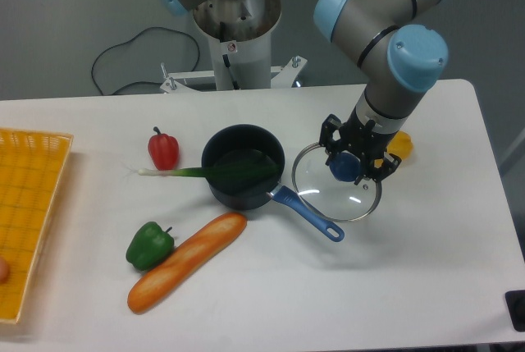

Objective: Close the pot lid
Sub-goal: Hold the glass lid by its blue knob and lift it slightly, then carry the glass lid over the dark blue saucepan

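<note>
red pepper (163, 149), green pepper (149, 244), baguette (186, 261), leek (205, 173), yellow basket (29, 204).
</note>
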Controlling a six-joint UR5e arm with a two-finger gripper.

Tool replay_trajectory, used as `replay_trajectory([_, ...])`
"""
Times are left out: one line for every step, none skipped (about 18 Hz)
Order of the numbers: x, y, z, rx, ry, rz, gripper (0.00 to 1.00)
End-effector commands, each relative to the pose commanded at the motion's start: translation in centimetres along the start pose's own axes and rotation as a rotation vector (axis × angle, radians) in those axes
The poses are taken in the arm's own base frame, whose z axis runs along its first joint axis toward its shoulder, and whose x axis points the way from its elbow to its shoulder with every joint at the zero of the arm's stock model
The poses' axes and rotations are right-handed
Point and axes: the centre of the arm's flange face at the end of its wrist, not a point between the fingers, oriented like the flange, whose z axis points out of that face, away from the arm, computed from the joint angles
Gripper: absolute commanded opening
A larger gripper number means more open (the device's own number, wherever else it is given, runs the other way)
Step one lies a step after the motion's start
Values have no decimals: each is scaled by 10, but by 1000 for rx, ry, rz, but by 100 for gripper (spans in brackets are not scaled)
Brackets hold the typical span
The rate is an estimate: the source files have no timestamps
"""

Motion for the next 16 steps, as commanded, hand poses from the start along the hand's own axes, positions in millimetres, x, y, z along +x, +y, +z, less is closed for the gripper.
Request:
replay_trajectory([1,1,0,0,1,-2,27])
replay_trajectory([2,2,1,-1,3,-1,27])
replay_trajectory([3,2,2,0,4,-1,27])
replay_trajectory([4,1,1,0,5,1,27])
replay_trajectory([5,1,-1,6,1,0,27])
replay_trajectory([6,1,-1,12,3,0,27])
replay_trajectory([7,1,1,15,9,-1,27])
replay_trajectory([8,1,3,16,12,0,27])
replay_trajectory([9,0,2,16,10,2,27])
replay_trajectory([11,0,1,16,10,1,27])
replay_trajectory([13,-1,0,18,9,2,27])
replay_trajectory([18,-2,0,22,11,4,27])
replay_trajectory([22,-2,2,30,19,3,27])
replay_trajectory([26,-3,4,44,31,-2,27])
replay_trajectory([28,-2,8,67,49,-30,27])
replay_trajectory([32,0,16,84,72,-61,27])
